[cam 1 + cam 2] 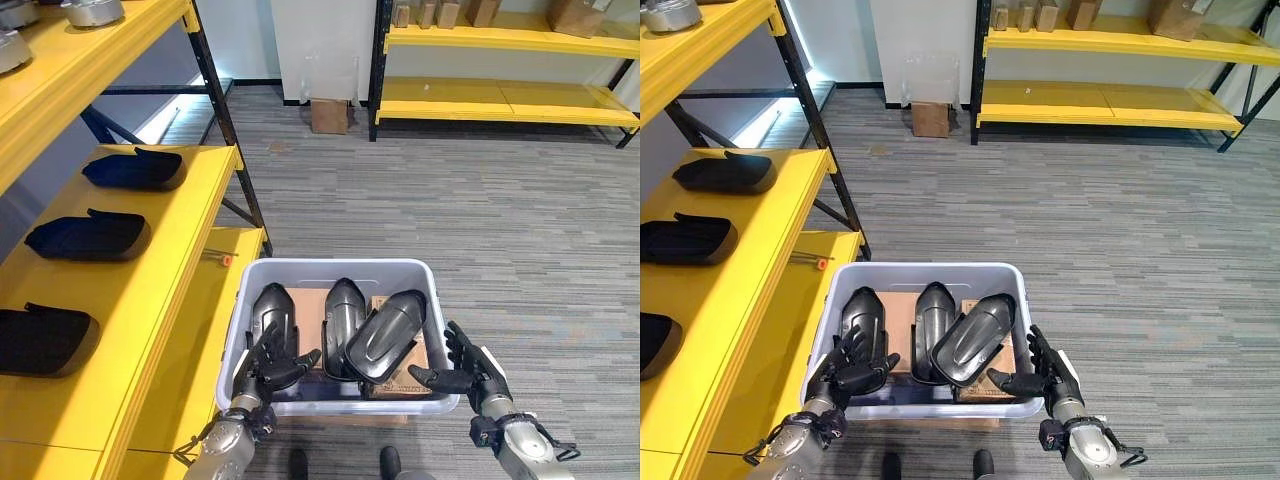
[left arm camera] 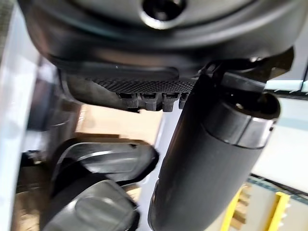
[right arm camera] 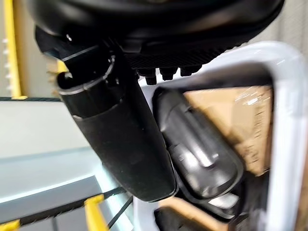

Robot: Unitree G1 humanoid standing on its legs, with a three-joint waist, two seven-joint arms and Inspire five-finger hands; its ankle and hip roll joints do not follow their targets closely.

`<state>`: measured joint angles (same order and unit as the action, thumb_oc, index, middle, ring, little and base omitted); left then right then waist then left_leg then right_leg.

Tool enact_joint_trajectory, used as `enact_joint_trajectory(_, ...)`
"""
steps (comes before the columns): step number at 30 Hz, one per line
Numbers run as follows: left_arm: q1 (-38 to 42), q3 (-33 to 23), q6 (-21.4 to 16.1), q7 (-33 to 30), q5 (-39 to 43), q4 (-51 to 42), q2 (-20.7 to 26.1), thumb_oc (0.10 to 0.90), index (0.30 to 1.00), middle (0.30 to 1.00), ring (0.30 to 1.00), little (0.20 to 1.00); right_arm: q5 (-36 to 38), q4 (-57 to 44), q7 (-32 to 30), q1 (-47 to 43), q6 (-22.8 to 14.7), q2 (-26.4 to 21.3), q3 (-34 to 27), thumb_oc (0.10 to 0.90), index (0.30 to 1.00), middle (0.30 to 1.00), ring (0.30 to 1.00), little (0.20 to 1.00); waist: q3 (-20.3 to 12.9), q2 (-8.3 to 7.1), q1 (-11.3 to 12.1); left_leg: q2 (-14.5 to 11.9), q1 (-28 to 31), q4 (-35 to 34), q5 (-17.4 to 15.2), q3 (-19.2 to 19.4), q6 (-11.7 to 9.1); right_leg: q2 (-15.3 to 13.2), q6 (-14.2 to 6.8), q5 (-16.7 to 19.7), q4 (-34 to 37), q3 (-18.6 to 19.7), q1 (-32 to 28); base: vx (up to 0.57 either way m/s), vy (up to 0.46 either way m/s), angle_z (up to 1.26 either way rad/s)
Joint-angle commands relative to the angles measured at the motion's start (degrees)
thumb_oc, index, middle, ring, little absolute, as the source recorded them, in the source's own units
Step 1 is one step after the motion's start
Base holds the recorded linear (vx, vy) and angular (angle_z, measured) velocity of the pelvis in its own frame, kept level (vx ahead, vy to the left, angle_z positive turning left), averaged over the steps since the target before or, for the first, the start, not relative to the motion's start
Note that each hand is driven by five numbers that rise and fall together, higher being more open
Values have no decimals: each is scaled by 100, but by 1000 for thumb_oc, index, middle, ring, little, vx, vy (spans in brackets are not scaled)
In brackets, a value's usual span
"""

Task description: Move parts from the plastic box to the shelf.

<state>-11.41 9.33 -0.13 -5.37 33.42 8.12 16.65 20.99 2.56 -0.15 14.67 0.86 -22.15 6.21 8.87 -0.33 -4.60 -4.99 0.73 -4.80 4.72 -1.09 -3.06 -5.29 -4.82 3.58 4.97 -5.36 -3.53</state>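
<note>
A pale plastic box stands on the floor beside the yellow shelf. In it, on cardboard, three dark curved parts lean side by side: left, middle and right. My left hand is open at the box's near left corner, its fingers spread just before the left part. At the near right corner my right hand is open, thumb pointing over the box wall into the box. The right wrist view shows its thumb beside a part.
Three more dark parts lie on the shelf's middle level. Metal pieces sit on the top level. A small cardboard box and a second yellow shelf stand at the back. Grey carpet lies to the right.
</note>
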Motion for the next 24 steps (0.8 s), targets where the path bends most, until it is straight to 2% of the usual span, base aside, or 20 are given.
enact_joint_trajectory(1, 193, -465, -658, 222, 28, -635, 154, 900, 1000, 1000, 1000, 1000, 228, -996, 115, -192, -815, -289, -544, 900, 1000, 1000, 1000, 1000, -213, -95, 13, -232, 275, 77, -380, 254, -253, -161, -156, -866, -535, -22, -178, -11, -50, 1)
enact_joint_trajectory(8, 2, -924, -889, 265, 155, -1215, 50, 900, 1000, 1000, 1000, 1000, 86, -1761, 277, -131, -1055, -491, -1041, 900, 1000, 1000, 1000, 1000, -243, -67, 19, -306, 337, -2, -353, 262, -303, -75, -113, -898, -489, 5, -220, -7, -22, 0)
enact_joint_trajectory(17, 146, -1072, -1046, 170, 52, -1511, 132, 900, 1000, 1000, 1000, 1000, -364, -1537, 143, -649, -1022, -804, -904, 900, 1000, 1000, 1000, 1000, -146, -20, 108, -381, 298, -20, -325, 308, -320, 2, -43, -959, -615, 90, -67, -7, -30, -4)
enact_joint_trajectory(24, 510, -996, -1146, 62, 96, -1630, 234, 900, 1000, 1000, 1000, 1000, -441, -1262, -55, -1153, -940, -1071, -734, 900, 1000, 1000, 1000, 1000, 148, 128, 133, -359, -202, 14, -120, 304, -438, -47, -28, -916, -645, -139, 332, -65, -36, 9)
